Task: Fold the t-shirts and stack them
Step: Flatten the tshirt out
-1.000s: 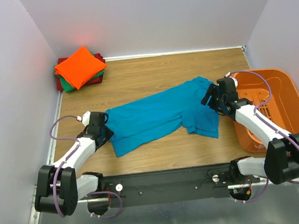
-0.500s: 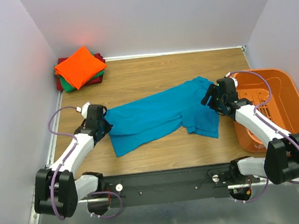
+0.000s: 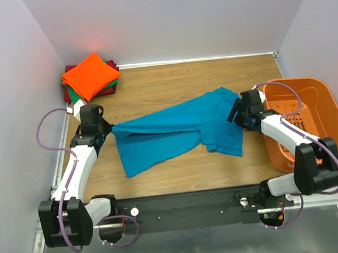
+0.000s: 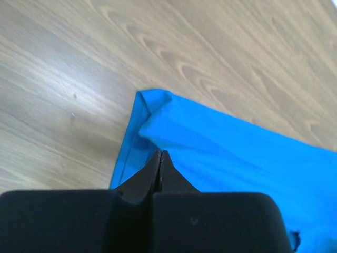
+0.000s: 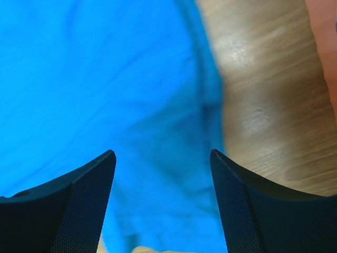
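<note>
The teal-blue t-shirt (image 3: 175,132) lies spread and rumpled across the middle of the wooden table. My left gripper (image 3: 107,132) is shut on its left edge, and the left wrist view shows the closed fingertips (image 4: 159,154) pinching the cloth (image 4: 237,158). My right gripper (image 3: 237,112) is open just above the shirt's right end, and its fingers (image 5: 89,179) straddle the blue cloth (image 5: 131,79) without holding it. A folded stack sits at the back left: orange shirt (image 3: 90,74) on top, green (image 3: 79,98) and dark red (image 3: 112,66) under it.
An orange plastic slotted basket (image 3: 328,118) stands at the right edge of the table, close to my right arm. Pale walls close in the left, back and right. A metal rail runs along the table's left edge (image 3: 61,148).
My left gripper has moved left and farther back, pulling the teal shirt's left edge with it and stretching the shirt. My right gripper has shifted slightly down and stays open.
</note>
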Robot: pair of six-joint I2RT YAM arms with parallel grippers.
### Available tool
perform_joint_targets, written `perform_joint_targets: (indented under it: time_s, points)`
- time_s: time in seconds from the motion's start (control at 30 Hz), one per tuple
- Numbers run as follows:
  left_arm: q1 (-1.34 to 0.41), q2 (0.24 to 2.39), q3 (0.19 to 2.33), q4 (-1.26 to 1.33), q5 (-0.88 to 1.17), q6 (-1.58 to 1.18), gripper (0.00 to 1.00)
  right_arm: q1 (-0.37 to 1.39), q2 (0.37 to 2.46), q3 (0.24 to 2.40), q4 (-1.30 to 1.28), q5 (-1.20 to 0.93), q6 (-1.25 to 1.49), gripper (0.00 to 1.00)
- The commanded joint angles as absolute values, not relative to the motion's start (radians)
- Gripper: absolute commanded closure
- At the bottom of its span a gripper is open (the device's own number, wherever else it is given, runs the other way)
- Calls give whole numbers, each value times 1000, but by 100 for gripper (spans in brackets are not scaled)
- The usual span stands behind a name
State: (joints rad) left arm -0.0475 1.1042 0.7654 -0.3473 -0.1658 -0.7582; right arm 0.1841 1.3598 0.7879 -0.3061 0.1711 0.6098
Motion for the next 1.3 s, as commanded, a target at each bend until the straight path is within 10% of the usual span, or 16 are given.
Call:
perform_joint_targets:
  time_s: [0.0, 1.27]
  points:
    - [26, 1132, 816, -319, -124, -724, 100, 186, 1437, 824, -293, 239, 607, 22]
    - [49, 1221, 847, -247, -38, -699, 100, 184, 1738, 986, -206, 290, 638, 56]
